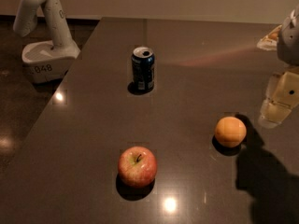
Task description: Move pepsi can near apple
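The gripper (279, 99) hangs at the counter's (196, 78) right edge; it is spread wide open. A glancing approach could topple the upright pepsi can (143, 68) and send it rolling away from the apple (137, 166).

My gripper (279, 101) sits at the far right edge of view, pale yellowish tip pointing down, grey wrist (289, 38) above it, cut by the frame edge.

Dim light; gripper (276, 107) at right edge casts shadow (261, 171).
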Available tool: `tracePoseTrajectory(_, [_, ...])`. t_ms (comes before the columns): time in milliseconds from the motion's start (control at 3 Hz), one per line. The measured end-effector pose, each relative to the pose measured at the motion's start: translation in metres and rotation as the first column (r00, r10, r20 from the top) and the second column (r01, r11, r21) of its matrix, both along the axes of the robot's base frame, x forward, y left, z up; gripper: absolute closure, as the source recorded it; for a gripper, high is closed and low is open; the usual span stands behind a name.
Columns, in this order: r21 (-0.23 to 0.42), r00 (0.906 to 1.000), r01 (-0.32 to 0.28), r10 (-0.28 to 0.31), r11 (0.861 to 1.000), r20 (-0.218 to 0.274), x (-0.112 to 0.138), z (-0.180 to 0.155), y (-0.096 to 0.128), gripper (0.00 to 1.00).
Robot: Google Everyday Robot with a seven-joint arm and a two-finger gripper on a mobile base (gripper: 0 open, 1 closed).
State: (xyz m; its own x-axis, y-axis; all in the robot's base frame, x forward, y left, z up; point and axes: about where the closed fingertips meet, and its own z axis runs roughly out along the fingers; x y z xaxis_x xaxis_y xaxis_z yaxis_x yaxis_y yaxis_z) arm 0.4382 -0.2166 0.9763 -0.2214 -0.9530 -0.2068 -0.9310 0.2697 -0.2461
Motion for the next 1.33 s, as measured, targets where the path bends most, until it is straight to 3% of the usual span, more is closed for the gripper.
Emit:
tracePoseTrajectory(333, [0.000, 1.0000, 0.000, 0.000, 1.000, 0.002, 0.000, 0.000, 0.000, 0.00])
tracePoseTrajectory(667, [0.046, 0.9989, -0.046, 0.046, 0.998, 0.006, 0.012, 0.001, 0.011, 0.00])
tracePoseTrajectory(1000, [0.132, 0.9929, -0.116, 0.111, 0.984, 0.043, 0.044, -0.004, 0.047, 0.00])
tracePoseTrajectory(1333, [0.173, 0.9906, -0.131, 0.122, 0.976, 0.062, 0.081, -0.010, 0.090, 0.00])
